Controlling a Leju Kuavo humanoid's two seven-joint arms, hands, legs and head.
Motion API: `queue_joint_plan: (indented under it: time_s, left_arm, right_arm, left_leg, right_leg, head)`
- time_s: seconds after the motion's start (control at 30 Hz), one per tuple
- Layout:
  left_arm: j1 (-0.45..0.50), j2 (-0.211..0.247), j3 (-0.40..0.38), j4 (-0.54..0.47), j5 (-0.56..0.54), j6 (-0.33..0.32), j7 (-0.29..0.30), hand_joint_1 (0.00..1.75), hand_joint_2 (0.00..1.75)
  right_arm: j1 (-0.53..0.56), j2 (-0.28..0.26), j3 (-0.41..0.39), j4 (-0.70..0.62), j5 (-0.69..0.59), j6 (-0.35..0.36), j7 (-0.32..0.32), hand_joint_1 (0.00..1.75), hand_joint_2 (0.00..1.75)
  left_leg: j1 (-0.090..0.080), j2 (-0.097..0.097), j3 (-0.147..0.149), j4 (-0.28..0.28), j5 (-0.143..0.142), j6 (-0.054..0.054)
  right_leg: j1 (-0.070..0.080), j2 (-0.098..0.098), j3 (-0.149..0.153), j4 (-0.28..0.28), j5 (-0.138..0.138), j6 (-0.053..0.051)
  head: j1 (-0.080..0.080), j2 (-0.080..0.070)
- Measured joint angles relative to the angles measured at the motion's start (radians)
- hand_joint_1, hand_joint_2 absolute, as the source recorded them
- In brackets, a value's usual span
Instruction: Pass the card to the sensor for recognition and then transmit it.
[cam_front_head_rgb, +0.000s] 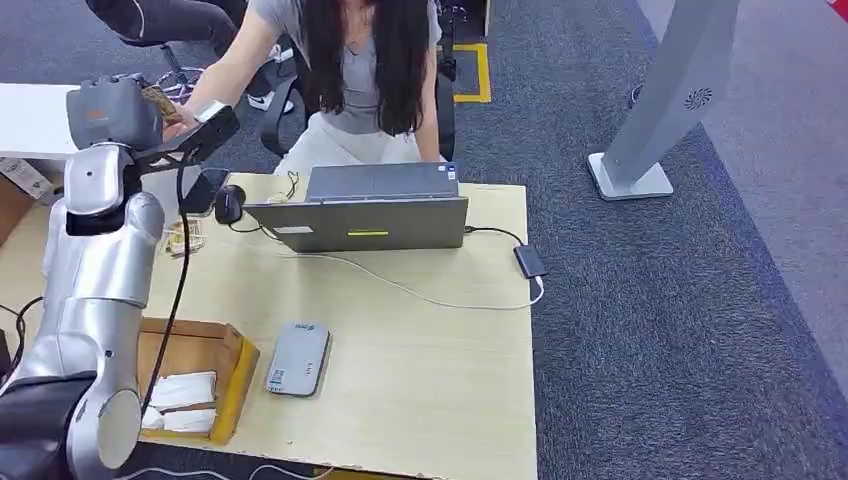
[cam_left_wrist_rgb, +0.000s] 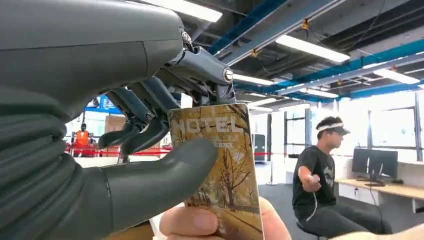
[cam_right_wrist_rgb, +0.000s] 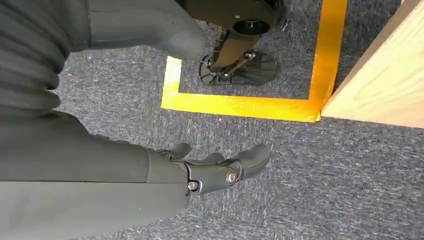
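Card (cam_left_wrist_rgb: 220, 165) pinched in left hand (cam_left_wrist_rgb: 150, 150); head view probably shows person's hand (cam_front_head_rgb: 180, 118) touching.

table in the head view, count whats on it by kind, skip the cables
laptop: 1
grey card reader: 1
wooden box with white packets: 1
black mouse: 1
black phone: 1
grey adapter at the table edge: 1
pile of yellow-brown cards: 1
total: 7

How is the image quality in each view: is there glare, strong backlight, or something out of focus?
Left wrist view: bright ceiling lights and windows give backlight, yet the card held by the left hand is sharp and readable. Head view: even light, soft shadows on the table, slight blur. Right wrist view: evenly lit; the right hand and the carpet are clear.
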Motion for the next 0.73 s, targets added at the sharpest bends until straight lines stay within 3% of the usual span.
queue_joint_plan:
  time_s: [0.03, 0.07, 0.73]
  left_arm:
    - [-0.002, 0.002, 0.000, 0.008, 0.000, 0.001, 0.001, 1.75, 1.75]
    - [-0.002, 0.005, 0.000, 0.020, 0.000, 0.003, 0.002, 0.00, 1.75]
    - [0.026, 0.011, 0.000, 0.044, 0.000, 0.053, -0.016, 0.00, 1.75]
  right_arm:
    - [0.000, 0.000, 0.000, 0.000, 0.001, 0.000, 0.000, 0.00, 1.75]
    - [0.000, 0.000, 0.000, 0.000, 0.003, -0.002, 0.000, 0.00, 1.75]
    - [0.002, 0.000, 0.000, 0.000, 0.011, -0.006, -0.001, 0.00, 1.75]
  left_leg:
    - [0.000, 0.000, 0.000, 0.000, 0.000, 0.000]
    - [0.000, 0.001, 0.000, 0.000, 0.000, 0.000]
    - [0.000, 0.001, -0.001, 0.000, 0.000, 0.000]
  right_leg:
    - [0.000, 0.000, 0.000, 0.000, 0.000, 0.000]
    - [0.000, 0.001, 0.000, 0.000, 0.000, 0.000]
    - [0.000, 0.001, -0.002, 0.000, 0.000, 0.000]
  head:
    - [0.000, 0.000]
    - [0.000, 0.000]
    - [0.000, 0.000]
